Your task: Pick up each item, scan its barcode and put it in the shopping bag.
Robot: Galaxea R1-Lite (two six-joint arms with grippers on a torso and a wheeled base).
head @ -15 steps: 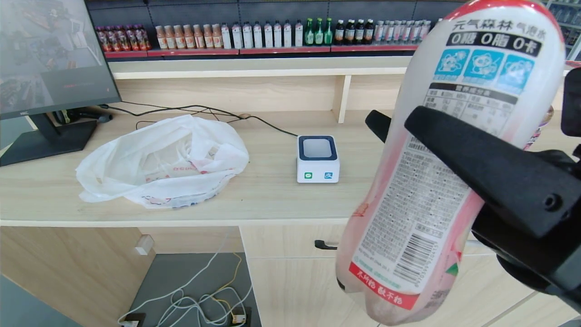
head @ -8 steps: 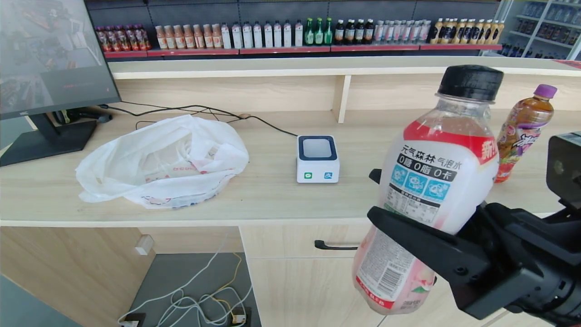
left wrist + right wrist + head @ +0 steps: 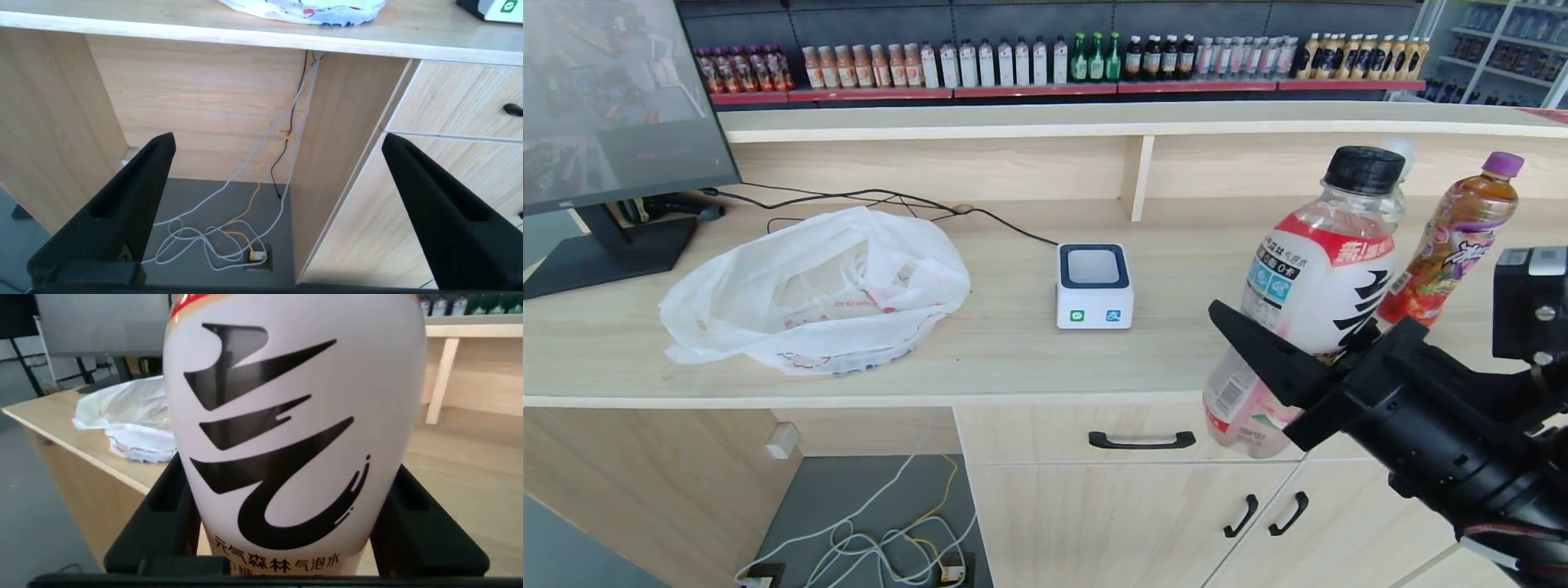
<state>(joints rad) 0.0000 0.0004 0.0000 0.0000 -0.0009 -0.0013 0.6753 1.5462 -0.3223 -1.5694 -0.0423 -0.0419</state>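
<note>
One bottle [image 3: 1311, 286], likely heavy, stiff and slick, was pinched at its waist by the right tool [image 3: 1290, 347] over the bench [image 3: 1013, 359] edge near the scanner [image 3: 1094, 286]; the left tool [image 3: 278, 147] was spread.

In the lower right, the right claw [image 3: 1290, 347] clamps a bottle [image 3: 1319, 269]; the left claw [image 3: 278, 151] has its fingers spread wide.

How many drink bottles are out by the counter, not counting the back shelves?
2: a black-capped clear plastic bottle with pink label in the right end effector, and a purple-capped brown bottle standing on the counter behind it. A third may hide behind.
</note>
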